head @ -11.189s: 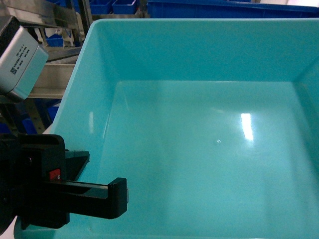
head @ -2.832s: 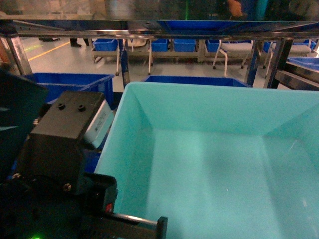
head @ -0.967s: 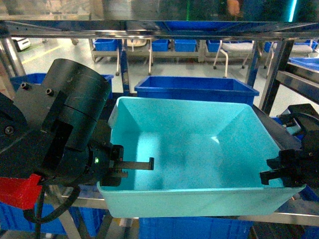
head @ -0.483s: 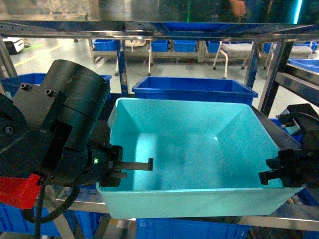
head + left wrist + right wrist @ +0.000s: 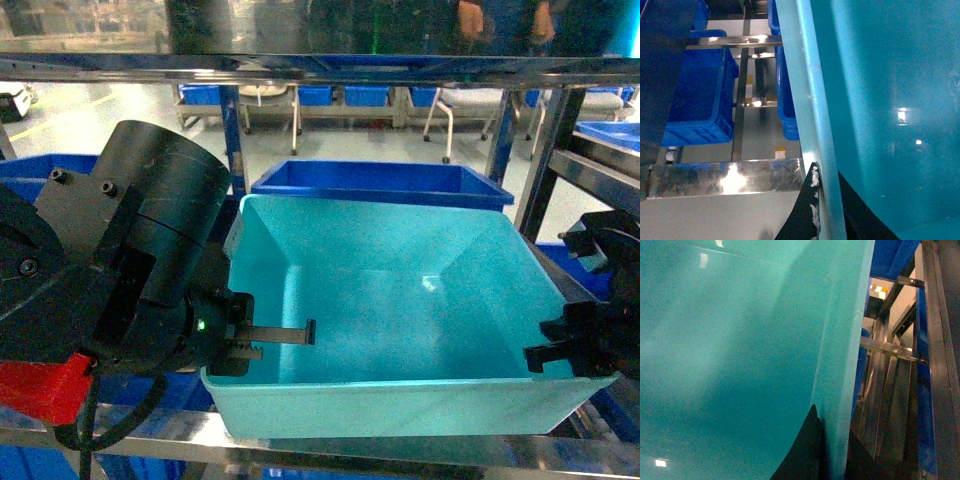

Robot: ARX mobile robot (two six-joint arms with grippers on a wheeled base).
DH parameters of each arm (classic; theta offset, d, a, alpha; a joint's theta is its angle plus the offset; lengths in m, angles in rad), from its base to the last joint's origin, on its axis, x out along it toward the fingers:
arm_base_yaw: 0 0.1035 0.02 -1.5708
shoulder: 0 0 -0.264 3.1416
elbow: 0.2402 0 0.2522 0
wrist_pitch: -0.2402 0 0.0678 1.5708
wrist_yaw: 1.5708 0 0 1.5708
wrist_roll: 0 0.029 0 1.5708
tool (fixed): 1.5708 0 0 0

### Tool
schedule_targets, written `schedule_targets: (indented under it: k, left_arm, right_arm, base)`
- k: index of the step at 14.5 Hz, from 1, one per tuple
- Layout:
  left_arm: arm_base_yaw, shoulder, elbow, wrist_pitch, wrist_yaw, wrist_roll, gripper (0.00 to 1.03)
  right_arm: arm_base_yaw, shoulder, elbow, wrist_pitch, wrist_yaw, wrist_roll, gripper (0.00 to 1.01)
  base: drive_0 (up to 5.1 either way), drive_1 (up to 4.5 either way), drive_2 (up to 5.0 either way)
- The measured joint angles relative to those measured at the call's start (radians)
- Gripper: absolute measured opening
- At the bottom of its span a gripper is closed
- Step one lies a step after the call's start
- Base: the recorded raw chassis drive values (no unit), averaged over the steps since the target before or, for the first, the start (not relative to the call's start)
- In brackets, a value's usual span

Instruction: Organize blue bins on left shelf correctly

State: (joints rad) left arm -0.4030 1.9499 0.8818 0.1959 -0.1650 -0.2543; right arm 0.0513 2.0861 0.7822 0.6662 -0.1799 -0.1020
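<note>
The turquoise bin (image 5: 400, 330) sits in the left shelf (image 5: 330, 450), its near wall over the front rail and a royal-blue bin (image 5: 380, 185) just behind it; the left gripper (image 5: 275, 338) is clamped over the bin's left rim and the right gripper (image 5: 560, 350) over its right rim. Empty, it is probably light; the thin glossy walls look slippery and likely to flex; opposite rims near the front corners seem the soundest hold, kept level.
</note>
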Motion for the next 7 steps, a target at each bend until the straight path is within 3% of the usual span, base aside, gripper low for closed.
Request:
schedule_targets:
  k: [5, 7]
  left_arm:
    - [0.005, 0.000, 0.000, -0.010, 0.008, -0.001, 0.02]
    - [0.005, 0.001, 0.001, 0.004, 0.008, 0.000, 0.02]
  right_arm:
    - [0.003, 0.000, 0.000, -0.002, -0.001, 0.000, 0.02]
    - [0.002, 0.000, 0.002, 0.006, -0.001, 0.000, 0.02]
  base:
    - [0.2, 4.25, -3.8]
    - [0.0, 1.36, -1.3]
